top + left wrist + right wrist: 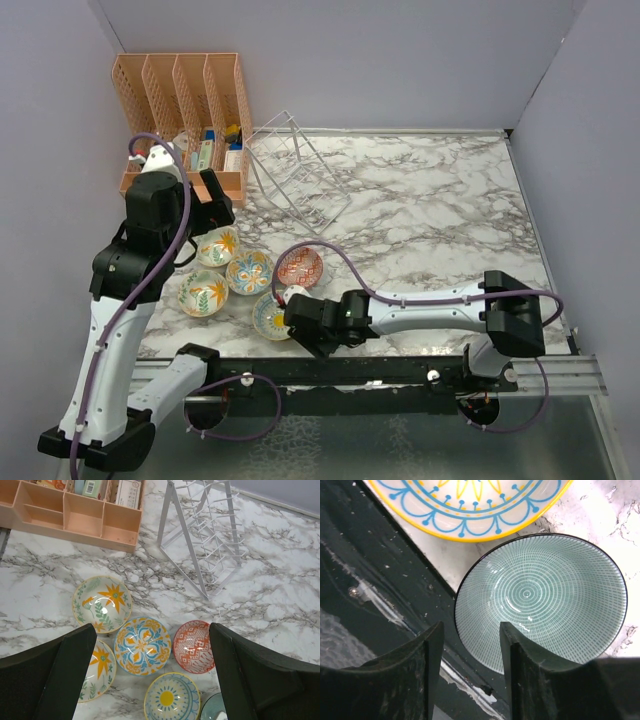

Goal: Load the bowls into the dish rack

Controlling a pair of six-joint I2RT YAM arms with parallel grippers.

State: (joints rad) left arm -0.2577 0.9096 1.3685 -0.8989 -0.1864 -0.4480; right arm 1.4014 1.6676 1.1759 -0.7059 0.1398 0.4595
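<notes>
dish rack [300,172] at the back, empty | bowls [249,271] bunched by the near edge, the red one close to the rack | teal bowl [545,600] right at that edge, so a sloppy rim pinch could tip it off or clack the yellow-rimmed bowl [470,505] just beside it | right gripper [470,630] fingers apart, straddling the teal rim | left gripper [151,627] spread wide above the cluster

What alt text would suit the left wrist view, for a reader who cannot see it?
Five painted bowls lie on a marble table between the fingers of the open left pincer, a teal bowl just showing below. Behind stand a wire dish rack holding no bowls and an orange organizer.
</notes>
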